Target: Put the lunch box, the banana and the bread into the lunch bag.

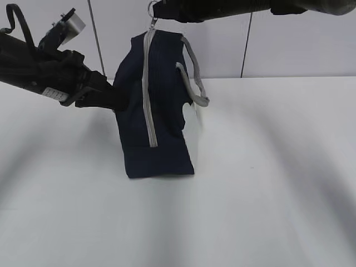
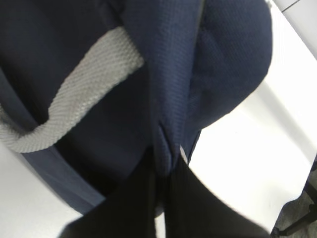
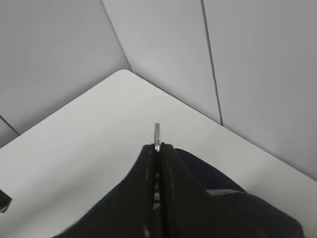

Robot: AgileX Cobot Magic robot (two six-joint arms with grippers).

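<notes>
Lunch bag [image 1: 158, 111], navy with grey trim, stands upright on the white table [image 1: 278, 183], and it is the only task item in view: one bag, with no lunch box, banana or bread visible. Two arms work it. The left gripper [image 2: 166, 163] has its jaws clamped on a fold of the bag's navy fabric at the side; the right gripper [image 3: 157, 148] is closed on the metal ring zipper pull [image 1: 152, 8] at the top. The step appears to be working the zipper [image 1: 148, 89], so the left should likely hold the fabric taut while the right draws the pull smoothly along the single grey track, without lifting the bag. Two grey strap handles [image 1: 194, 78] show.
</notes>
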